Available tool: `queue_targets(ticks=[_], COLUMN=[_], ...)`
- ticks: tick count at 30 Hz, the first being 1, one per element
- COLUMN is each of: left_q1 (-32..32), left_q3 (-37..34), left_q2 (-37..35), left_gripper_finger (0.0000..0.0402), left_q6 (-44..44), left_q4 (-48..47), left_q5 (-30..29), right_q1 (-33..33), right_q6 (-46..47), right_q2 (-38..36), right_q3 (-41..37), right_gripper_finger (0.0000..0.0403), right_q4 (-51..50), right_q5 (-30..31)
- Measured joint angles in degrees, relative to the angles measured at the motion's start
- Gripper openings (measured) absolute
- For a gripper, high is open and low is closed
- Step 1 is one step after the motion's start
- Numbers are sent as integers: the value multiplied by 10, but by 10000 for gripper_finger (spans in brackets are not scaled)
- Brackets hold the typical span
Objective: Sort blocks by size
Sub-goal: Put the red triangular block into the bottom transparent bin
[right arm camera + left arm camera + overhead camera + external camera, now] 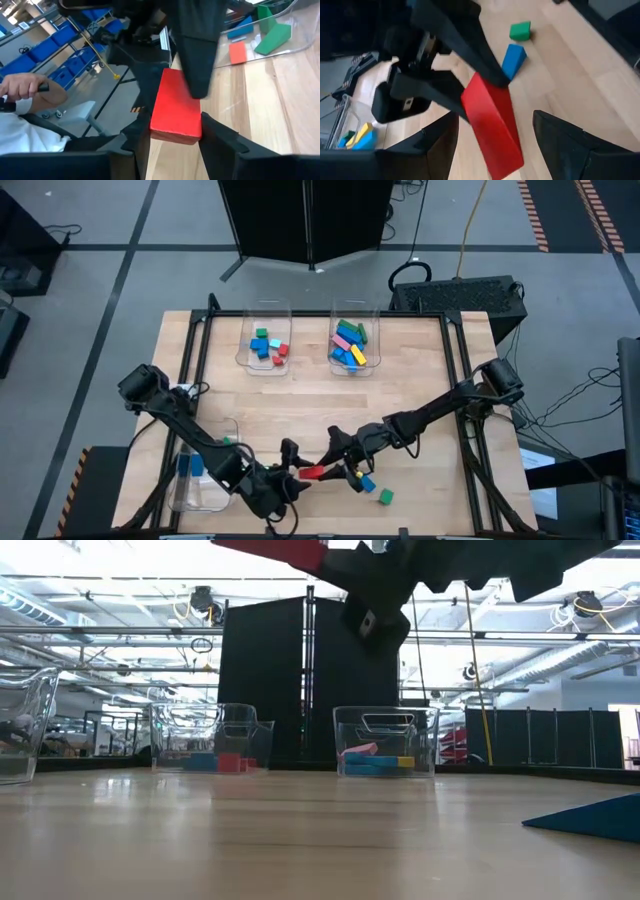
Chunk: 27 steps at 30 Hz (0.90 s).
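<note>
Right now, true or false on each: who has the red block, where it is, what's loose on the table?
1. The right gripper is clamped on the red block. True.
2. The left gripper is shut on that block. False: its fingers stand open on either side of it.
3. The red block lies on the table. False: it is held in the air above it.
4. A green block and a blue block lie loose on the table. True.
</note>
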Motion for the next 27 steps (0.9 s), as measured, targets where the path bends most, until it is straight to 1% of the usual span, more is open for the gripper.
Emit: queue_targets(ticks=[3,5,12,20,23,27], left_q1=[6,9,14,13,11,11], left_q3=[0,0,0,0,0,-1], left_q2=[0,0,0,0,0,0], left_gripper_finger=[247,233,155,89,74,69], left_q6=[1,1,1,19,21,16], left_q4=[-4,-3,1,6,4,-12], left_q5=[-6,-9,-9,-9,-14,-21], right_q1=[0,0,-5,-10,-13,-14], right_q6=[0,0,7,16,20,20], right_q2=[0,0,0,0,0,0], right_q3=[0,0,0,0,0,0], right_gripper_finger=[135,135,135,135,135,135], right_q4=[3,7,10,4,1,-15], right_q5=[0,0,4,-2,0,26])
